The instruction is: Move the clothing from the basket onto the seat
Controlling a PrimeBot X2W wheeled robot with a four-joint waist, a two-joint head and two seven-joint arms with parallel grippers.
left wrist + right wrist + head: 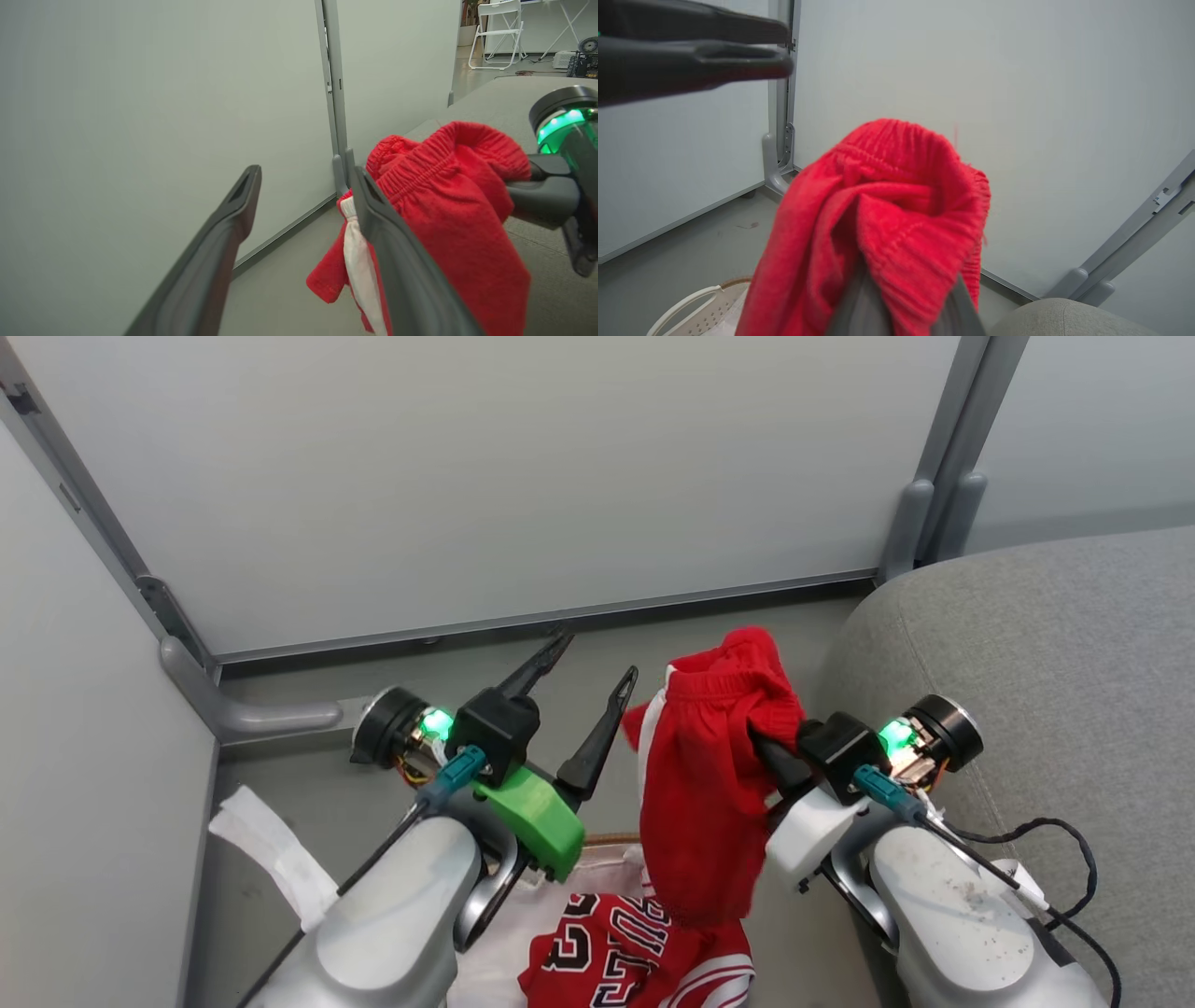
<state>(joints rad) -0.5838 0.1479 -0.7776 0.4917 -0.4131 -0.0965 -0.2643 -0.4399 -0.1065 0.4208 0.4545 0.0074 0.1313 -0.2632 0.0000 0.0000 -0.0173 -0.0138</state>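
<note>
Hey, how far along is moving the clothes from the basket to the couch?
No clothing shows on the seat yet. In hand: the right gripper is shut on the red shorts, hanging over the basket; the left gripper is open and empty. Left: set the shorts down, then fetch the Bulls jersey in the basket.

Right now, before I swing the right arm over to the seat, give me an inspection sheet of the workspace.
Surface: grey seat at the right, no clothing on the part in view.
Job's things: red striped garment hangs from the right gripper over the basket; jersey lies in the basket on the white liner.
Clutter: white fabric strip at the left.
Grippers: left gripper open, empty; right gripper shut on the striped garment.
Cables: black cable loops over the seat at the lower right.
Surroundings: grey partition panels ahead and left; white chair far off.
</note>
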